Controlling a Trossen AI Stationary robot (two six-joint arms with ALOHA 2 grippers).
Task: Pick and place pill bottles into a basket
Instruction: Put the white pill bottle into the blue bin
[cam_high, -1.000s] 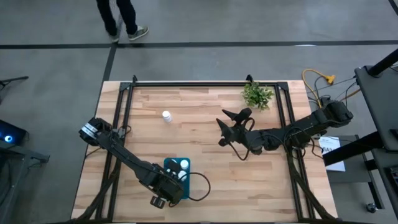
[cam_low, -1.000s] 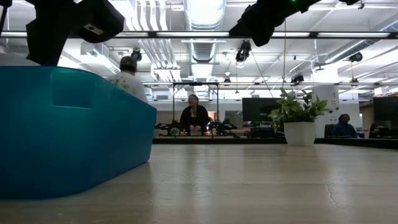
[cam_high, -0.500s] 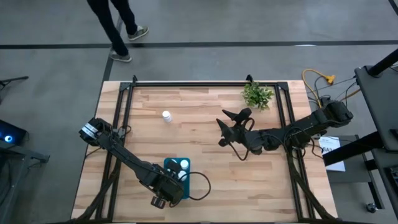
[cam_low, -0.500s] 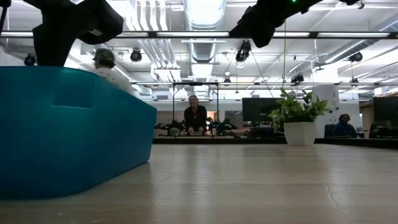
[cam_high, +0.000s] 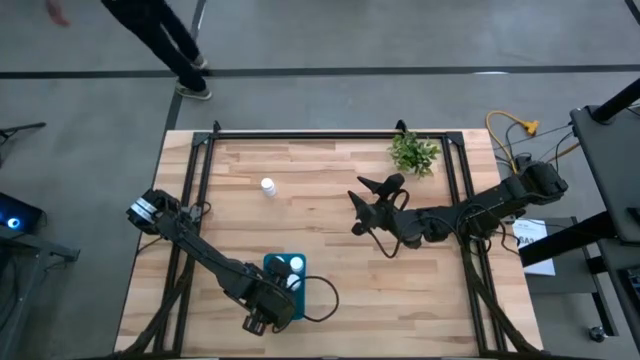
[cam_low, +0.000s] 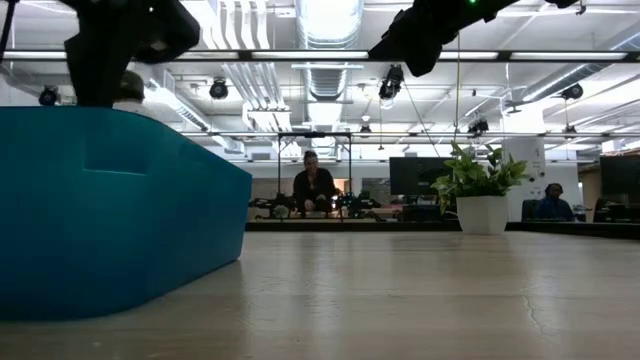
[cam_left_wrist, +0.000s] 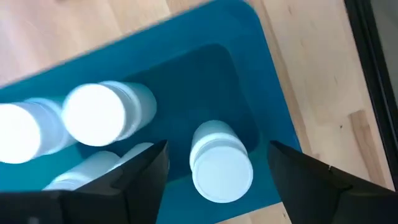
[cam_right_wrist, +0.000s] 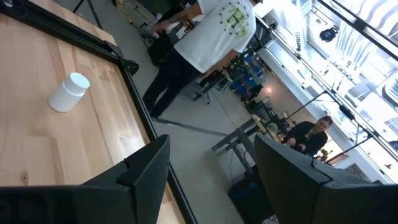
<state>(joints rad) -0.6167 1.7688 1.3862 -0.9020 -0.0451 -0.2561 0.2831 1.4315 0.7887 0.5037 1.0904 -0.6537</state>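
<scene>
The teal basket (cam_high: 268, 262) stands near the table's front edge, left of centre, and fills the left of the low view (cam_low: 120, 220). Inside it are several white pill bottles. One (cam_left_wrist: 99, 115) stands next to another at the picture's edge (cam_left_wrist: 25, 127). One (cam_left_wrist: 93, 168) lies on its side. One (cam_left_wrist: 221, 163) stands upright on the basket's floor, right between the fingers of my left gripper (cam_left_wrist: 219, 146). That gripper hangs open over the basket (cam_high: 285, 290), pointing steeply down, with a gap on each side of the bottle. A single pill bottle (cam_high: 268, 187) stands on the wood at the far left. My right gripper (cam_high: 356, 192) hovers open and level over mid-table.
A small potted plant (cam_high: 413, 152) stands at the far right of the table. A black frame (cam_high: 300, 133) runs along the far edge and down both sides. Bare wood lies between the basket and the lone bottle (cam_right_wrist: 68, 91). A person walks on the floor beyond the far left corner.
In the low view, the visible finger of my left gripper above the basket's rim has shifted sideways while the arm stayed in place. The person beyond the far edge has walked toward the left.
</scene>
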